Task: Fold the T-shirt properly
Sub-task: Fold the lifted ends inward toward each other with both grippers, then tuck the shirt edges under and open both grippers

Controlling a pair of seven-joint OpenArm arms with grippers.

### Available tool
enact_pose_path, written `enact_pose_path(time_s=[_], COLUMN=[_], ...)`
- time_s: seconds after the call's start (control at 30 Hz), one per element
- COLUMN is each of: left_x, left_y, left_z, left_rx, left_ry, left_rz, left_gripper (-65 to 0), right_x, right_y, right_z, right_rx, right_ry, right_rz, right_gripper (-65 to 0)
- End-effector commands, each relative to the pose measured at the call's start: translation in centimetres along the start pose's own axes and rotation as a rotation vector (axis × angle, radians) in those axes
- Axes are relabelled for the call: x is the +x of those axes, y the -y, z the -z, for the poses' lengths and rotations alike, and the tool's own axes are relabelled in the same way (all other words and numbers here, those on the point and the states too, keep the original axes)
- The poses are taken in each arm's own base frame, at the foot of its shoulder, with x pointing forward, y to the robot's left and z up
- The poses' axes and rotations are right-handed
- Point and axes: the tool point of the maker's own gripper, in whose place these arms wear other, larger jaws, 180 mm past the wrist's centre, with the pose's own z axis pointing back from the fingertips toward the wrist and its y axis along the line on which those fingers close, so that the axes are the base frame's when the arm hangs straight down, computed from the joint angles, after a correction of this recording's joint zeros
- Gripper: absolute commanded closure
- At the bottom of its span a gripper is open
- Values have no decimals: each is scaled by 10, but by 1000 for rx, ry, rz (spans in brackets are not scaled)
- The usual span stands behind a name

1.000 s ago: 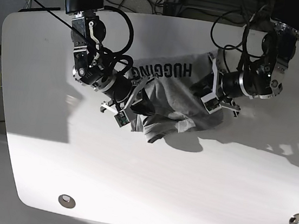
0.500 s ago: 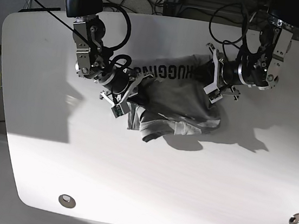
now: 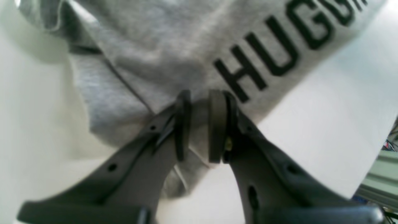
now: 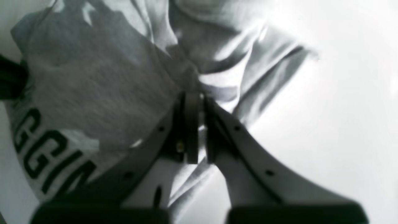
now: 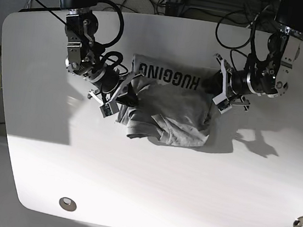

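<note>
The heather-grey T-shirt [image 5: 169, 102] lies bunched on the white table [image 5: 149, 179], with its black HUGGING lettering [image 5: 168, 76] stretched along the far edge. In the base view my left gripper [image 5: 212, 89] holds the shirt's right end. The left wrist view shows this gripper [image 3: 199, 102] shut on a fold of the T-shirt [image 3: 174, 46] just beside the letter H. My right gripper [image 5: 128, 88] holds the shirt's left end. In the right wrist view it [image 4: 197, 98] is shut on a ridge of the T-shirt [image 4: 93, 81], with a sleeve trailing beyond.
Cables [image 5: 154, 3] and dark equipment run along the table's far edge. A round metal fitting [image 5: 67, 203] sits near the front left corner, and another [image 5: 299, 221] near the front right. The arms cast shadows to the right of the shirt.
Both grippers have kept their hold and lowered the shirt a little, moving slightly further apart. The lettered edge is now pulled straight, and the hanging cloth has settled onto the table.
</note>
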Motion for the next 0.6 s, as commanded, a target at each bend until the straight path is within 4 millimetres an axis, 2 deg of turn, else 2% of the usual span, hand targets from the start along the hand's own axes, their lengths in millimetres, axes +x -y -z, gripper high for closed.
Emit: enact_pose_path(time_s=[0.0,0.07,0.17,0.3,0.47,0.57], left_x=[16,15,11,-6,-37,-52], left_y=[-2,5,14,25,26,27], left_z=[-11,-17,-19,-17,-10,-8], left_rx=[19,20,12,-10,-28,-35], left_ry=[55,52,14,-21,-89,-119], left_rz=[26,34,51,26,-46,-79], left_gripper=[-84,-84,-84,-84,-84,-84], right_x=[33,49,54,39,15,8], right_y=[-10,-19,-24,-17,-1,14], right_z=[0,5,20,42,53,53], right_rx=[22,38,56,61,39,15], right_ry=[75,103,108,57,54,45], right_rz=[-30,-34,3,69,141,151], right_gripper=[-25,-25,-25,-25,-26,-26])
